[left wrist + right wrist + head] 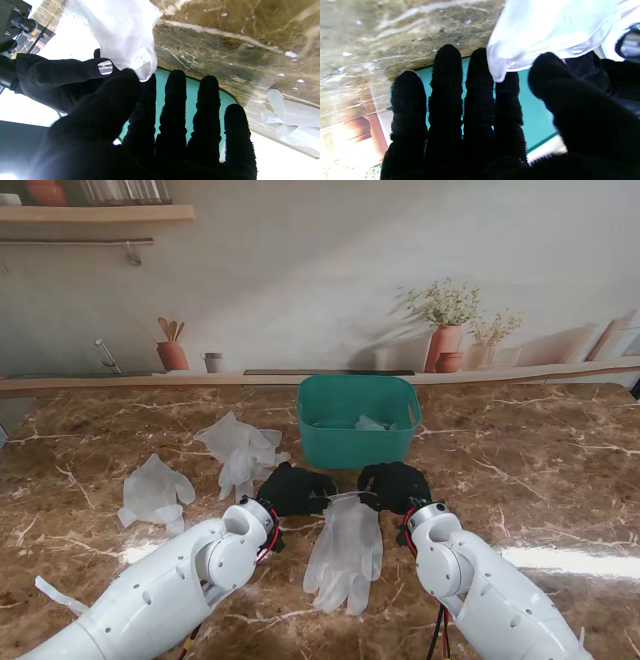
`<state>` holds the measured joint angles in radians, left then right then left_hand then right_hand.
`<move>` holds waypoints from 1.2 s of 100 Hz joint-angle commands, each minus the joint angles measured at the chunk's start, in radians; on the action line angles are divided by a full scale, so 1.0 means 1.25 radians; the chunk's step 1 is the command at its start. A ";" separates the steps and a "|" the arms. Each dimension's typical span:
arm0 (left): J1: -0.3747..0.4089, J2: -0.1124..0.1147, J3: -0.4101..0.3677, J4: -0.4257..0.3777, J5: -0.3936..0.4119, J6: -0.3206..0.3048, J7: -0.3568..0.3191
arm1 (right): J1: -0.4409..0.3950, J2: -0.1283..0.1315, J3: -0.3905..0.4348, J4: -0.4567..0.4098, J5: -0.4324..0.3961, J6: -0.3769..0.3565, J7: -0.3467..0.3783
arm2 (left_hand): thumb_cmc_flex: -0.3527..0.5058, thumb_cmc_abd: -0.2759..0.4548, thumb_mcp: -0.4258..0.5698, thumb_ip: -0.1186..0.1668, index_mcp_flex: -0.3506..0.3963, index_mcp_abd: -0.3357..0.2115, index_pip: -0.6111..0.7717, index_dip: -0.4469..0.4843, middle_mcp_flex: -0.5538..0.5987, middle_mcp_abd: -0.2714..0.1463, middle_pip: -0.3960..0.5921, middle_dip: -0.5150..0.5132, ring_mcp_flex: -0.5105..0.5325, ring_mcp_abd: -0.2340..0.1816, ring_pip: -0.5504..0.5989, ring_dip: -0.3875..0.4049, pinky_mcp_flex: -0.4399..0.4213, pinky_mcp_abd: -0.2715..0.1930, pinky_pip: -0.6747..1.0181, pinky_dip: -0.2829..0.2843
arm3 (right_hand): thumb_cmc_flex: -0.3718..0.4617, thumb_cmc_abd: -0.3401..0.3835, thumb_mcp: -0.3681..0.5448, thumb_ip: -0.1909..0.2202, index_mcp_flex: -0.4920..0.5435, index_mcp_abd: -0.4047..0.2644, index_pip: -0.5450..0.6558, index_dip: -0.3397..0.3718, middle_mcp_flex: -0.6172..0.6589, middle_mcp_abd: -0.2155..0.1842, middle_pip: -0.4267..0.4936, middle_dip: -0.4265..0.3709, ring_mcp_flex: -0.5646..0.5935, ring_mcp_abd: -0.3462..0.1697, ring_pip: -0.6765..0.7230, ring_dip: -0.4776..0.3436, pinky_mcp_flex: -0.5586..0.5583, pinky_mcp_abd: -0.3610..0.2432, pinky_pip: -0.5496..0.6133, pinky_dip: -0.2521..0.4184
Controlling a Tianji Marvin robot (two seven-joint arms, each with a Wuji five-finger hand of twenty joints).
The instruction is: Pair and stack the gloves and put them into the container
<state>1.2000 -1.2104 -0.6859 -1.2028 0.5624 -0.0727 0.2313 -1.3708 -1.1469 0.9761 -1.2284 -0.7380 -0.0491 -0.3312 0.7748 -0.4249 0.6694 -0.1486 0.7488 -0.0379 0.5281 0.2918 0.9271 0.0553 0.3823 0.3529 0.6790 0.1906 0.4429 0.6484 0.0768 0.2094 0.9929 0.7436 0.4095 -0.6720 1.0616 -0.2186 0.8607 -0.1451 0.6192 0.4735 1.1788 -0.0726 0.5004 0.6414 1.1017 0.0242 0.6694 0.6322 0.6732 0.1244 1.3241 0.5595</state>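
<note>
Gloves (345, 555) pinched at cuff by left hand (293, 489), right hand (396, 485); no writing legible.

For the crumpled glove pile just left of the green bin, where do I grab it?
Take the crumpled glove pile at its raised middle fold, coming from above on the near side with the left hand. It lies bunched, with no clear cuff showing, and the green bin crowds its right. Both hands now pinch the flat glove.
</note>
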 commanded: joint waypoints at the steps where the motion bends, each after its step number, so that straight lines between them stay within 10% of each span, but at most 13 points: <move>1: 0.016 0.005 -0.009 -0.013 0.003 0.009 -0.001 | -0.010 0.007 0.006 -0.004 -0.006 0.019 0.026 | -0.041 0.037 0.043 -0.011 -0.039 0.014 -0.047 -0.010 -0.069 -0.007 -0.014 -0.019 -0.059 -0.030 -0.043 -0.031 -0.028 -0.040 -0.041 -0.037 | -0.053 0.016 -0.008 0.067 -0.035 0.017 -0.117 0.073 -0.061 -0.012 -0.045 -0.050 -0.055 -0.021 -0.061 -0.031 -0.058 -0.017 -0.058 0.017; 9: 0.028 0.009 -0.022 -0.025 0.003 0.009 -0.005 | -0.018 0.010 0.014 -0.010 -0.020 0.029 0.023 | -0.094 0.058 0.070 0.027 -0.067 0.030 -0.096 -0.019 -0.134 -0.007 -0.026 -0.040 -0.112 -0.039 -0.077 -0.067 -0.054 -0.065 -0.078 -0.080 | -0.084 0.021 -0.044 0.073 -0.094 0.025 -0.166 0.068 -0.137 -0.012 -0.099 -0.103 -0.118 -0.027 -0.141 -0.077 -0.111 -0.027 -0.128 0.003; 36: 0.081 0.032 -0.094 -0.084 0.010 -0.006 -0.036 | -0.088 0.017 0.087 -0.089 -0.058 0.041 0.010 | -0.124 0.040 0.021 0.027 -0.094 0.027 -0.166 -0.048 -0.236 -0.018 -0.061 -0.071 -0.195 -0.070 -0.125 -0.128 -0.101 -0.118 -0.149 -0.155 | -0.119 0.053 -0.140 0.082 -0.163 0.028 -0.213 0.037 -0.260 -0.006 -0.184 -0.222 -0.230 -0.032 -0.300 -0.192 -0.198 -0.054 -0.279 -0.045; 89: 0.234 0.092 -0.363 -0.240 0.161 0.019 -0.135 | -0.182 0.017 0.170 -0.181 -0.084 0.048 -0.015 | -0.113 0.041 0.013 0.027 -0.092 0.019 -0.164 -0.047 -0.248 -0.024 -0.073 -0.079 -0.205 -0.080 -0.141 -0.148 -0.103 -0.096 -0.167 -0.176 | -0.109 0.068 -0.181 0.093 -0.156 0.027 -0.211 0.029 -0.263 -0.003 -0.187 -0.237 -0.237 -0.030 -0.311 -0.207 -0.207 -0.046 -0.302 -0.058; 120: 0.241 0.110 -0.498 -0.214 0.233 0.057 -0.185 | -0.168 0.017 0.158 -0.175 -0.074 0.044 -0.005 | -0.101 0.040 0.010 0.028 -0.100 0.006 -0.174 -0.051 -0.263 -0.039 -0.081 -0.083 -0.198 -0.074 -0.141 -0.146 -0.087 -0.082 -0.148 -0.159 | -0.104 0.063 -0.171 0.095 -0.149 0.024 -0.208 0.028 -0.256 -0.005 -0.183 -0.233 -0.231 -0.031 -0.306 -0.202 -0.204 -0.036 -0.296 -0.051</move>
<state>1.5177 -1.0936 -1.2873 -1.5101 0.8493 -0.0089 -0.0008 -1.5800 -1.1245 1.1754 -1.4518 -0.8373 0.0037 -0.3558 0.6693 -0.3860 0.6938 -0.1284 0.6653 -0.0084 0.3321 0.2435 0.6399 0.0320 0.2995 0.2632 0.4507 0.1240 0.2949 0.4761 -0.0339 0.1025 0.8032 0.5288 0.2863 -0.6015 0.8541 -0.1316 0.6878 -0.1092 0.3728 0.5194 0.8678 -0.0698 0.2781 0.3566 0.8206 0.0029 0.2939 0.3901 0.4255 0.0765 0.9626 0.5001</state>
